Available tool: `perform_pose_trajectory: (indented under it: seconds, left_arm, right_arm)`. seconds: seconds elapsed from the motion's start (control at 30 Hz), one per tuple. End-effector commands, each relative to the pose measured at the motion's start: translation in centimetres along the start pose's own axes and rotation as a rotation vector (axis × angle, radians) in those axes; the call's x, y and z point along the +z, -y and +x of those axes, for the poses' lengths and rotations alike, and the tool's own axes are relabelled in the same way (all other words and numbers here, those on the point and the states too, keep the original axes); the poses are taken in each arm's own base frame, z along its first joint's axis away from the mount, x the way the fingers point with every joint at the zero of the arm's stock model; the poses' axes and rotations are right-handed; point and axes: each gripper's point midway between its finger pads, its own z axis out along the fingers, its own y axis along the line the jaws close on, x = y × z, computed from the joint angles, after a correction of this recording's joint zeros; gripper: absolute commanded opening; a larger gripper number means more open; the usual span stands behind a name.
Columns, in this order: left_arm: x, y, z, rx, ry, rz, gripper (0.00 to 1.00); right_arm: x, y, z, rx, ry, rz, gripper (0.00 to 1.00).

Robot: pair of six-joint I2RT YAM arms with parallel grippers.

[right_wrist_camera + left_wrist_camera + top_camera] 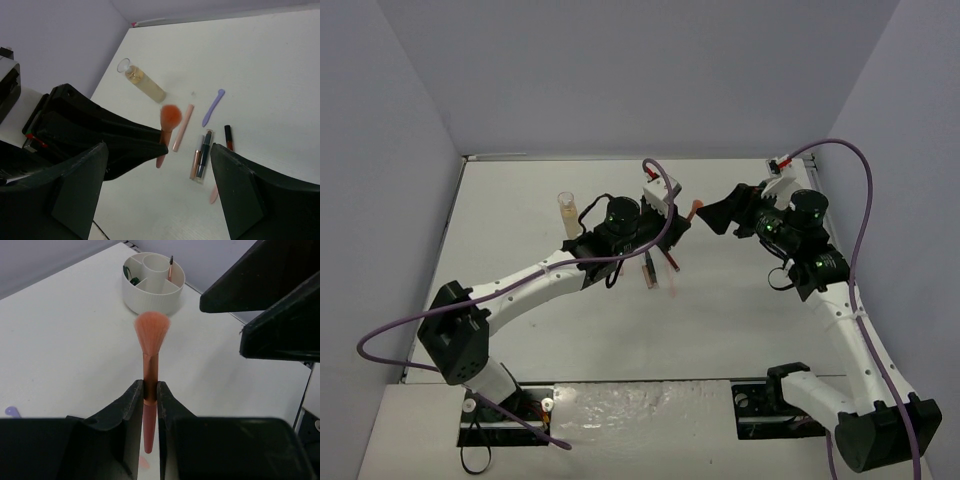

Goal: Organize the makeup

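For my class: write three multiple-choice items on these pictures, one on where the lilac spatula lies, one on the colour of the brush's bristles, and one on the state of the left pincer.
1. Where is the lilac spatula?
A. held up off the table
B. lying on the table
C. hanging over the table's edge

2. What colour are the bristles of the brush?
A. blue
B. black
C. coral pink

3. How is the left pincer?
A. shut on the brush's handle
B. wide open, empty
C. shut, empty

Key:
1 B: the right wrist view shows it flat on the white surface, well inside the edges.
2 C: the left wrist view shows a coral-pink tuft.
3 A: both fingers press the handle from either side.
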Motion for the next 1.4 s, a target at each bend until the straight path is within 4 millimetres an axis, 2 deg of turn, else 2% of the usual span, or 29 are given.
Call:
perform_pose_trajectory:
  seconds: [0.0,0.53,0.67,0.83,0.97,1.07,1.17,1.37]
  left_arm:
    - [-1.7,3.5,-8.0,0.05,0.225,0.108,0.0]
    - [-2.3,5.0,-9.2,0.048,0.253,0.156,0.0]
    - [-2.2,4.9,-9.0,0.048,0.245,0.153,0.0]
    - [-2.0,4.9,-8.9,0.049,0.237,0.148,0.0]
    - [-1.8,4.9,-9.2,0.049,0.236,0.148,0.0]
    - [-1.5,4.7,-8.5,0.041,0.206,0.141,0.0]
    - [-1.3,4.2,-7.7,0.032,0.177,0.114,0.08]
    - [-1.9,1.2,-6.0,0.009,0.094,-0.018,0.6]
  right_arm:
    - [0.6,-3.2,-2.3,-0.015,0.078,-0.132,0.77]
    - [2.5,-1.6,-0.1,0.021,0.044,-0.097,0.52]
    - [2.8,-1.6,0.5,0.041,0.035,-0.114,0.45]
    - [3.0,-1.7,0.9,0.042,0.026,-0.114,0.33]
    - [2.9,-1.3,0.8,0.029,0.034,-0.091,0.18]
    - [2.7,-0.8,0.5,0.013,0.048,-0.059,0.07]
    - [2.7,-0.3,0.6,0.003,0.051,-0.029,0.0]
    - [2.2,3.4,-0.5,-0.063,0.105,0.164,0.0]
